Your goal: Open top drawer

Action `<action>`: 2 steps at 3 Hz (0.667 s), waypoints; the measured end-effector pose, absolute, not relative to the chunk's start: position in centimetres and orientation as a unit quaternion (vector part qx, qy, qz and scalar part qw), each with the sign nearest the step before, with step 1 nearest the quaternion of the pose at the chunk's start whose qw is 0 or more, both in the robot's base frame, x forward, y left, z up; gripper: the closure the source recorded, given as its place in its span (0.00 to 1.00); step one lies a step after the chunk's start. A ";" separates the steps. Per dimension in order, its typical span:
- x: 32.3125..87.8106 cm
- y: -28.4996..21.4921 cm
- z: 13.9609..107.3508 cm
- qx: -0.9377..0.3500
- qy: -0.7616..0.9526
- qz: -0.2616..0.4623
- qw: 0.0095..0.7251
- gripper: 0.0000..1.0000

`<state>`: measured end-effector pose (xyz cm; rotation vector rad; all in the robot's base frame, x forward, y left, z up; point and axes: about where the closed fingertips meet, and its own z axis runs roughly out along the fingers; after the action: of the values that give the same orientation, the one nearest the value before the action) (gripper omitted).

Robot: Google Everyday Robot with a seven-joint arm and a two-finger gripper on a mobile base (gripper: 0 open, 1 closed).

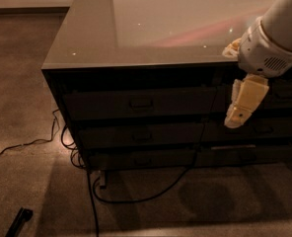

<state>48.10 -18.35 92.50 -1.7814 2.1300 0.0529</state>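
Dark speckled floor [22, 98] surrounds a low cabinet [87, 38] with a glossy top, and a black cable [146, 197] loops on the floor before it. I see the top drawer [101, 105] shut in the left column, its small handle [141, 103] untouched. My gripper [240, 107] hangs pointing down at that drawer's right end, well apart from the handle; it is spread open.
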 end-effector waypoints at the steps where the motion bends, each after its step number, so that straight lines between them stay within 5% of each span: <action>1: 50.0 -15.3 88.4 -0.659 0.732 0.046 0.167 0.00; 2: 52.2 -12.8 85.2 -0.677 0.719 0.048 0.150 0.00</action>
<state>52.21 -12.82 85.17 -1.9450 2.0667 0.1369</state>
